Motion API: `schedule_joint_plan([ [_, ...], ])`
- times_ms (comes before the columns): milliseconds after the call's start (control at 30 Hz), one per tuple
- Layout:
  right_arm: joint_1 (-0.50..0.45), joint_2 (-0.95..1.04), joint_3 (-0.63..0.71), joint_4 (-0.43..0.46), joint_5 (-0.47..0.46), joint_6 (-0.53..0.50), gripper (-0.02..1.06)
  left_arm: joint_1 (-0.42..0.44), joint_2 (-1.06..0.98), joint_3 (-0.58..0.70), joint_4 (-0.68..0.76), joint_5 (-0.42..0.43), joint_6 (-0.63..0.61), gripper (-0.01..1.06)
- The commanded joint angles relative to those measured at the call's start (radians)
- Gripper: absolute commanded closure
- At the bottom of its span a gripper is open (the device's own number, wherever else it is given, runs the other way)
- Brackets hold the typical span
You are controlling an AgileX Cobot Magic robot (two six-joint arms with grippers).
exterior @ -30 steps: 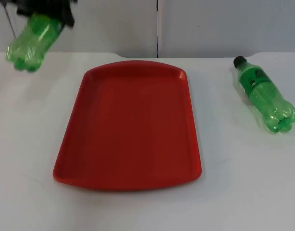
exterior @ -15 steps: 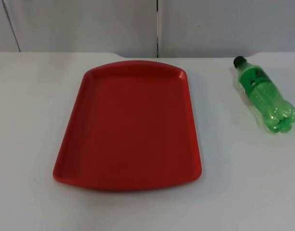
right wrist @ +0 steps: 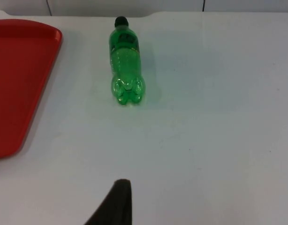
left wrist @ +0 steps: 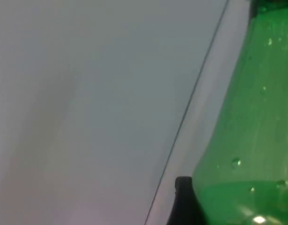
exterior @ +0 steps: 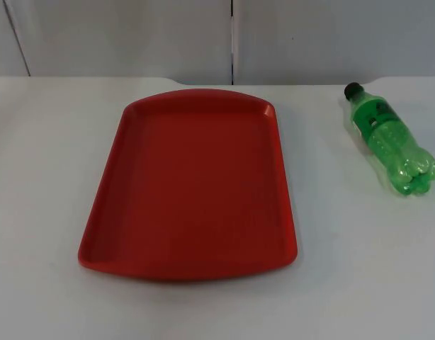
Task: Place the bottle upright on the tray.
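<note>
Left tool (left wrist: 186, 206) with bottle (left wrist: 247, 140) has left top view.

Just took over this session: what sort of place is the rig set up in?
Probably a lab or test bench, not a kitchen: a bare white table ending at a grey partition wall, with just a red tray and a green bottle lying beside it.

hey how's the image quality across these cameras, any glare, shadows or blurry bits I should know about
Top view: even, soft light; the red tray shows mild sheen, and the lying bottle casts only a faint shadow. Left wrist view: the held green bottle is very close and out of focus, with small bright specks. Right wrist view: the lying bottle is reasonably clear, its shadow soft on the table.
</note>
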Motion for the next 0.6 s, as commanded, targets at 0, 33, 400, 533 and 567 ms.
schedule_joint_plan([
  [0,-0.007,-0.004,0.001,0.003,-0.005,-0.001,-0.01,-0.025,-0.017,0.01,-0.017,-0.084,0.0,1.05],
  [33,-0.007,-0.004,0.001,0.003,-0.005,-0.001,-0.01,-0.041,-0.017,0.012,-0.018,-0.109,0.0,1.05],
  [400,-0.007,-0.004,0.001,0.003,-0.005,-0.001,-0.01,-0.113,-0.114,0.212,-0.064,-0.282,0.003,1.05],
  [533,-0.007,-0.004,0.001,0.003,-0.005,-0.001,-0.01,-0.122,-0.183,0.367,-0.068,-0.391,0.078,1.05],
  [567,-0.007,-0.004,0.001,0.003,-0.005,-0.001,-0.01,-0.131,-0.195,0.402,-0.068,-0.44,0.089,1.05],
])
